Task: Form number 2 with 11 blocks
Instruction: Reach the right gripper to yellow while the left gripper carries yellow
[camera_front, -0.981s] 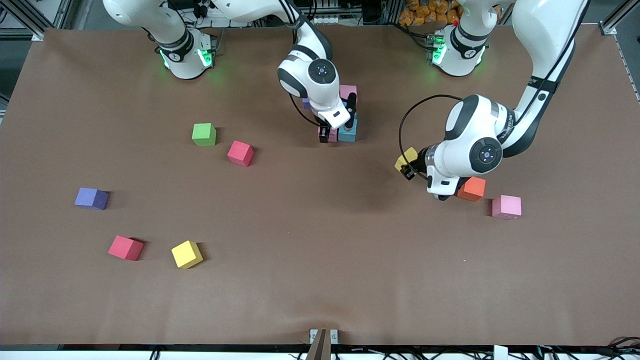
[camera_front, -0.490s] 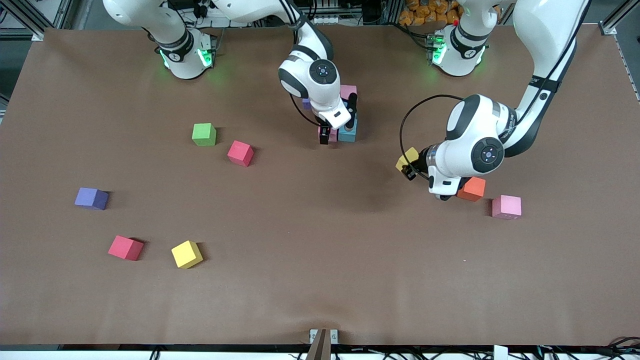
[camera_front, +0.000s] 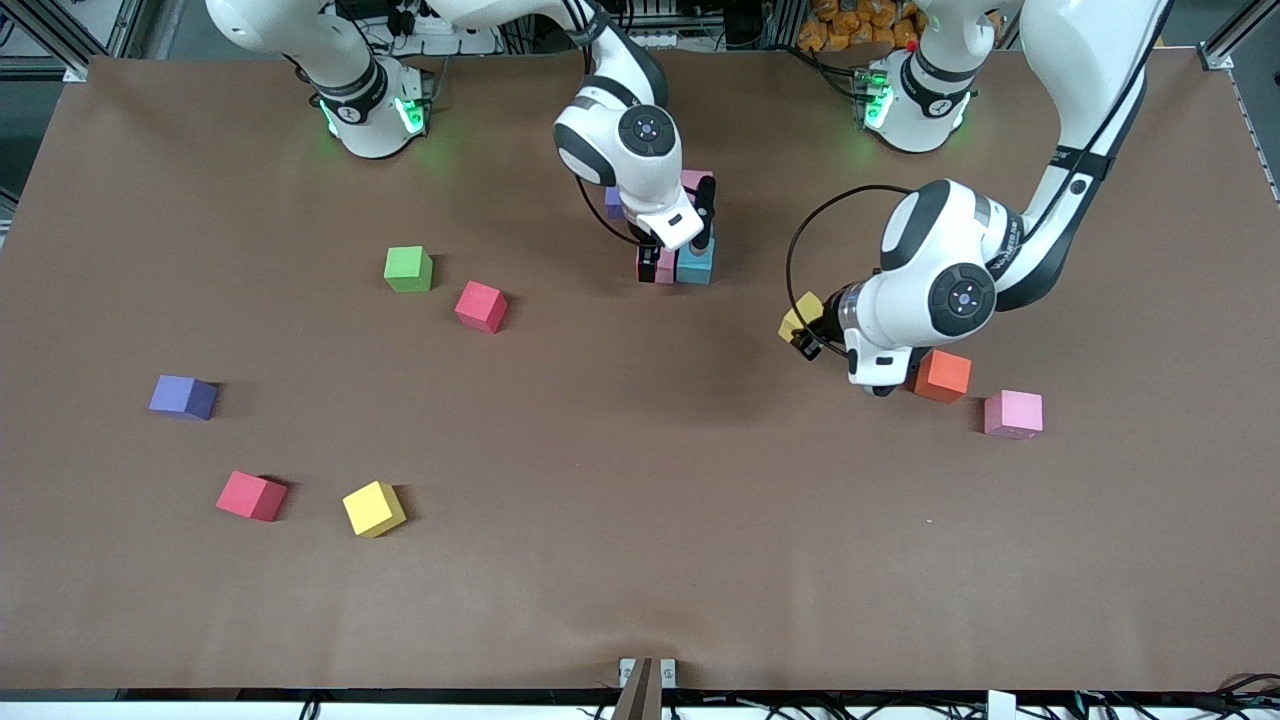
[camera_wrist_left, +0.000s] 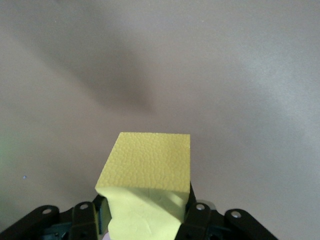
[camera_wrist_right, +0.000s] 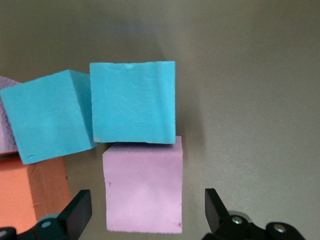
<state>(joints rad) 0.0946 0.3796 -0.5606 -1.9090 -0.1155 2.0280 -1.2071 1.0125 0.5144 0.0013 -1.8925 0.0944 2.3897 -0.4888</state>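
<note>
My right gripper (camera_front: 676, 258) is open and low over a cluster of blocks in the middle of the table near the robots' bases. In the right wrist view its fingers (camera_wrist_right: 76, 212) stand on either side of a pink cube (camera_wrist_right: 143, 187) with gaps on both sides. Two light blue cubes (camera_wrist_right: 132, 102) and an orange cube (camera_wrist_right: 30, 192) are near it. In the front view the pink cube (camera_front: 665, 270), a light blue cube (camera_front: 697, 268), another pink cube (camera_front: 697, 180) and a purple one (camera_front: 612, 202) show. My left gripper (camera_front: 808, 340) is shut on a yellow cube (camera_wrist_left: 147, 175), over bare table.
An orange cube (camera_front: 941, 375) and a pink cube (camera_front: 1013, 413) lie under and beside my left arm. Toward the right arm's end lie a green cube (camera_front: 408, 268), two red cubes (camera_front: 481, 305) (camera_front: 251, 495), a purple cube (camera_front: 183, 396) and a yellow cube (camera_front: 373, 508).
My left gripper has carried the yellow cube a little toward the cluster. My right wrist has shifted slightly over the cluster; its fingers stay around the pink cube.
</note>
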